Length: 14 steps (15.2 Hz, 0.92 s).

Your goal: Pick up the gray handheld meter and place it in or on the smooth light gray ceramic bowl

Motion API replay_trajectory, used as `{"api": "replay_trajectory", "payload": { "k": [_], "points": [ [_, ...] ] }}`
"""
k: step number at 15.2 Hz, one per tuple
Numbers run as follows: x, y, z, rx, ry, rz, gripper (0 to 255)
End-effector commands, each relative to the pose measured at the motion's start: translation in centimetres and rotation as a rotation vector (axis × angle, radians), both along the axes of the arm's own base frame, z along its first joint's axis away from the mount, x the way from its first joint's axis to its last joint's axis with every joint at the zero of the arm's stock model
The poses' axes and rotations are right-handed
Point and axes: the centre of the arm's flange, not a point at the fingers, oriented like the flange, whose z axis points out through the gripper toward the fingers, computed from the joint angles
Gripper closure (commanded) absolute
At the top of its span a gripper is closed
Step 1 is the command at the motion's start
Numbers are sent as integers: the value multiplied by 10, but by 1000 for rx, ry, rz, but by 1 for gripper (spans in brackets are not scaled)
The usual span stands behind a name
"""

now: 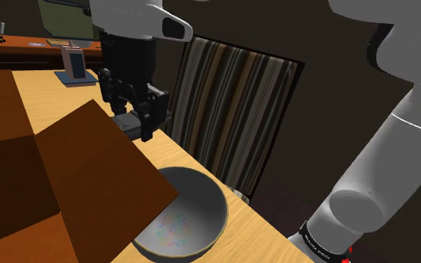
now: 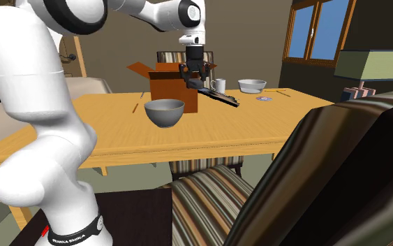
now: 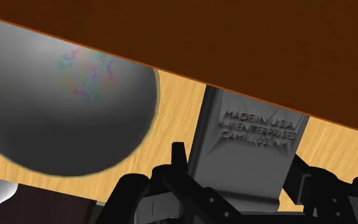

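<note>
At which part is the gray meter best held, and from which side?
Across its two long edges, from over its flat lettered face, as the gripper clasps the meter now. The body is long and flat, so only its width fits between the fingers. It hangs tilted; a hold nearer its middle may balance better.

An open brown box (image 2: 168,88) stands on the wooden table (image 2: 271,129).

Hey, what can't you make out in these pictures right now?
Meter screen side: wrist view shows its lettered back, lower end behind the gripper.
Gray bowl rim: partly hidden by the box flap, shoulder view.
Small object near the white bowl, second exterior view: too small.
</note>
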Motion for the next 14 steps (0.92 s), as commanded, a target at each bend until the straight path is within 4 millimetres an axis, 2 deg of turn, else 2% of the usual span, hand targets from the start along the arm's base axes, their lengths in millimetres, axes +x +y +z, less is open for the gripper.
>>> {"api": "replay_trajectory", "payload": {
  "k": [1, 10, 14],
  "points": [
    [-24, -2, -3, 1, 1, -2, 255],
    [-138, -14, -5, 1, 1, -2, 255],
    [-138, -14, -27, 1, 1, -2, 255]
  ]
}}
